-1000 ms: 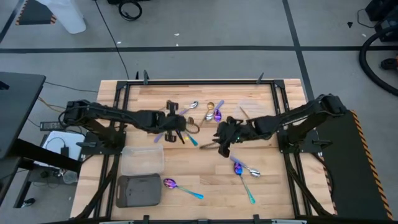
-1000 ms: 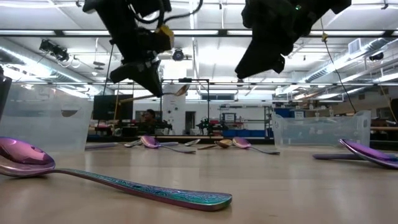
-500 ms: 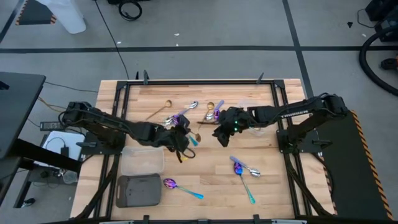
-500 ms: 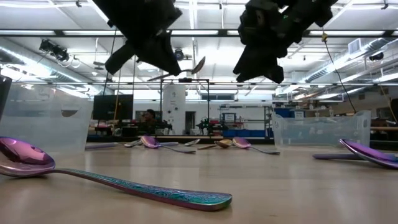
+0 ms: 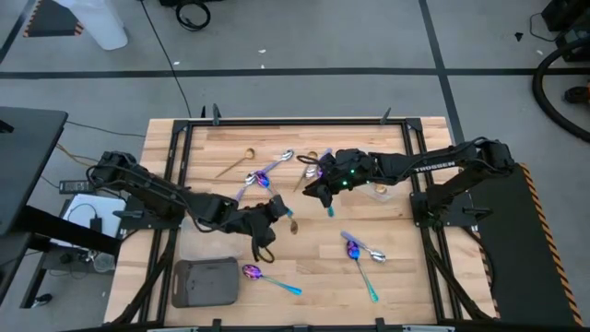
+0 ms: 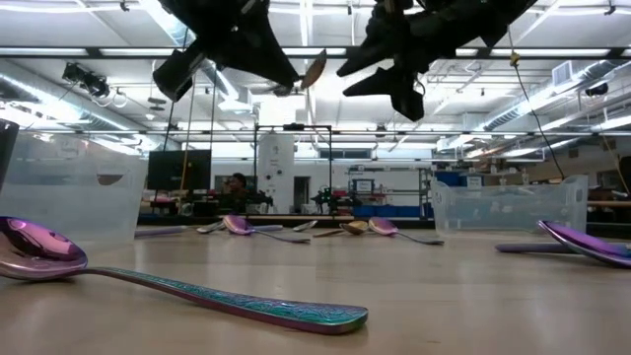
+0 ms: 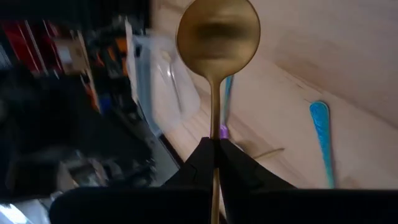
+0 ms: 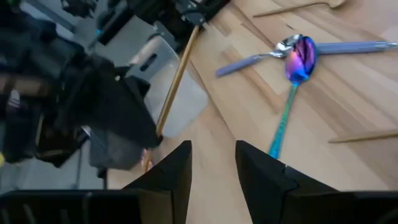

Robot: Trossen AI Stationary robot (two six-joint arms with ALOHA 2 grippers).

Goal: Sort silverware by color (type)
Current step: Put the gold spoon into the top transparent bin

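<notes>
I've got the gold spoon clamped by its handle in my left gripper, bowl pointing straight out past the fingers, lower centre of the high view; right gripper fingers apart, empty.

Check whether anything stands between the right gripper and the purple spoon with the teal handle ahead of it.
Nothing visible does. The right gripper, open, has a clear run to the purple spoon. A silver spoon lies against its bowl on the far side. The left gripper, shut on a gold spoon, is off to one side.
</notes>
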